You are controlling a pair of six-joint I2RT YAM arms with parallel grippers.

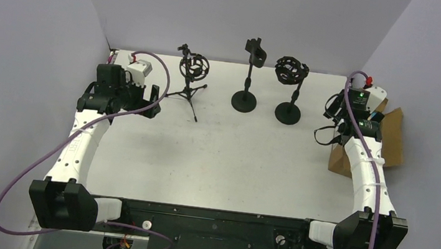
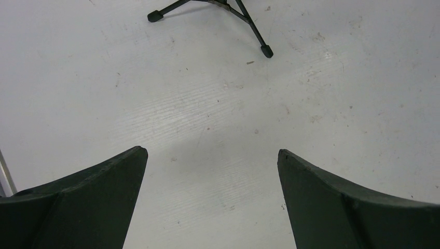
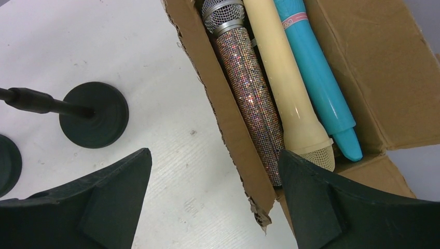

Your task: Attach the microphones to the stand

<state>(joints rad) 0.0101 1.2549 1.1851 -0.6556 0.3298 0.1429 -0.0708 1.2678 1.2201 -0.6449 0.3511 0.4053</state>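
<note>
Item: microphones, three showing, lying side by side in the open cardboard box point(image 3: 220, 111) at the right edge of the worktop point(image 1: 232, 163). They are the glittery microphone point(image 3: 249, 101) with its mesh head at the far end, the cream microphone point(image 3: 280, 78) with its head at the near end, and the teal microphone point(image 3: 316, 78) beyond it. Their long axes run nearly parallel, from far to near under the wrist and crossways to the line between the jaws. Right gripper point(image 3: 214, 153): jaws wide, nothing between them, hanging over the box's left wall. The microphones sit off to its right finger's side, and that finger hides the near tip of the glittery one. You would likely need to shift toward the box before descending. Left gripper point(image 2: 212, 150): jaws wide, empty, over bare worktop near the left edge, by the feet of the tripod stand point(image 1: 193, 74). Stands: three along the far edge, none loaded. The right arm is plainly the nearer one.
</note>
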